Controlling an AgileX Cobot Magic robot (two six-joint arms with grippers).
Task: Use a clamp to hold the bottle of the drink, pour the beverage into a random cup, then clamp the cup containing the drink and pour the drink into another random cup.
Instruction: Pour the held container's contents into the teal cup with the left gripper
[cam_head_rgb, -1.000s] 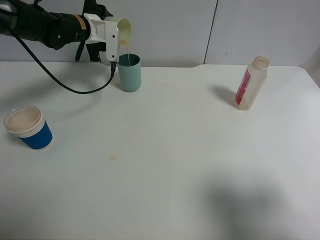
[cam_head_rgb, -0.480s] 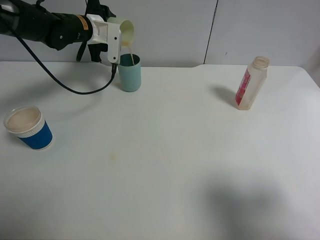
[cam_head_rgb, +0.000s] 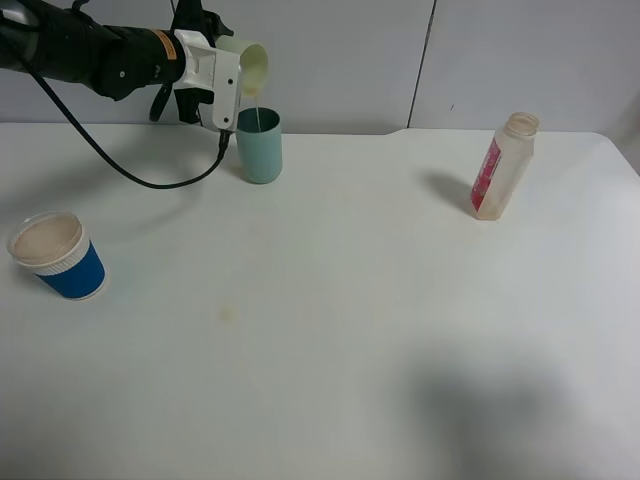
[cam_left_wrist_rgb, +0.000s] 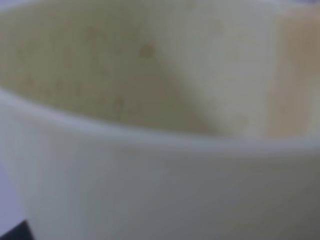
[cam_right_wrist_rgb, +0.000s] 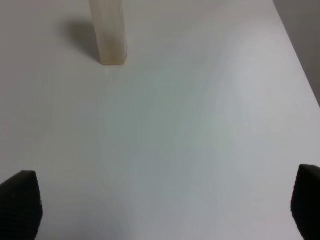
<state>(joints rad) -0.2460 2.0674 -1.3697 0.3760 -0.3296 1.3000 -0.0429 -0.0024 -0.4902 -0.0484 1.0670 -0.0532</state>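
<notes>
My left gripper (cam_head_rgb: 228, 72) is shut on a pale cream cup (cam_head_rgb: 250, 66), tipped on its side above a teal cup (cam_head_rgb: 260, 146) at the back left of the table. A thin stream of drink falls from the cream cup into the teal cup. The left wrist view is filled by the cream cup's blurred inside (cam_left_wrist_rgb: 150, 100). The drink bottle (cam_head_rgb: 503, 166), open-topped with a red label, stands at the back right; its base shows in the right wrist view (cam_right_wrist_rgb: 107, 31). My right gripper (cam_right_wrist_rgb: 160, 205) is open over bare table, out of the exterior view.
A blue cup with a white rim (cam_head_rgb: 58, 255) holding pale drink stands at the left edge of the white table (cam_head_rgb: 350, 330). A black cable (cam_head_rgb: 130, 172) hangs from the left arm to the teal cup's side. A grey wall lies behind.
The left gripper has barely moved and still holds the cream cup tipped over the teal cup. The stream shifted and thinned. Bottle and blue cup have not moved.
</notes>
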